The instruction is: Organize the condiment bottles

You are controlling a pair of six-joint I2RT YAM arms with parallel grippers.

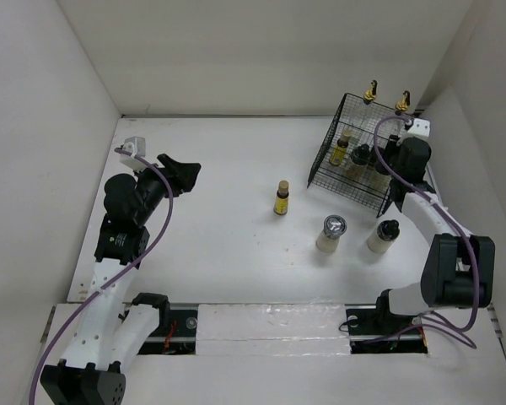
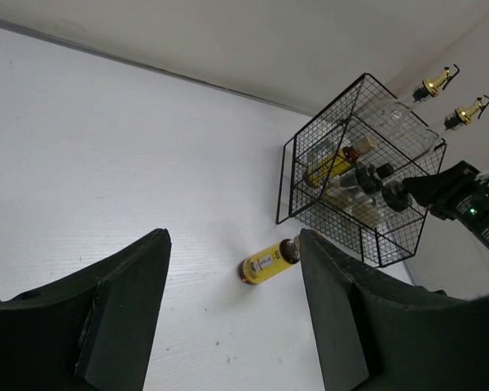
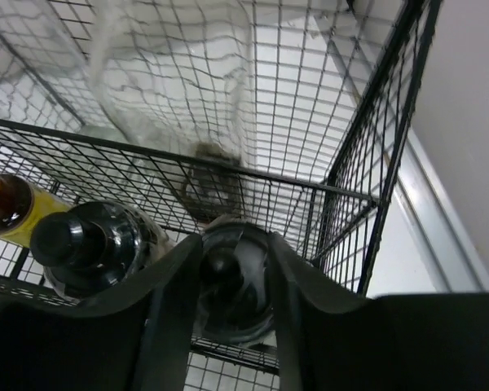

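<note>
A small amber bottle (image 1: 282,197) (image 2: 269,262) stands alone on the white table. Two squat pale jars (image 1: 331,232) (image 1: 384,236) with dark lids stand nearer the arms. The black wire basket (image 1: 336,135) (image 3: 375,163) holds two tall clear bottles with gold pourers (image 1: 371,91) (image 1: 402,103), an amber bottle (image 1: 341,150) (image 3: 8,208) and a dark-lidded jar (image 3: 94,244). My right gripper (image 1: 384,157) (image 3: 234,244) reaches into the basket. Its jaws stand apart on either side of another dark-lidded jar (image 3: 232,285). My left gripper (image 1: 185,171) (image 2: 235,240) is open and empty, far left of the amber bottle.
White walls close in the table on the left, back and right. The basket sits in the back right corner, close to the right wall (image 3: 464,122). A rail with both arm bases (image 1: 261,325) runs along the near edge.
</note>
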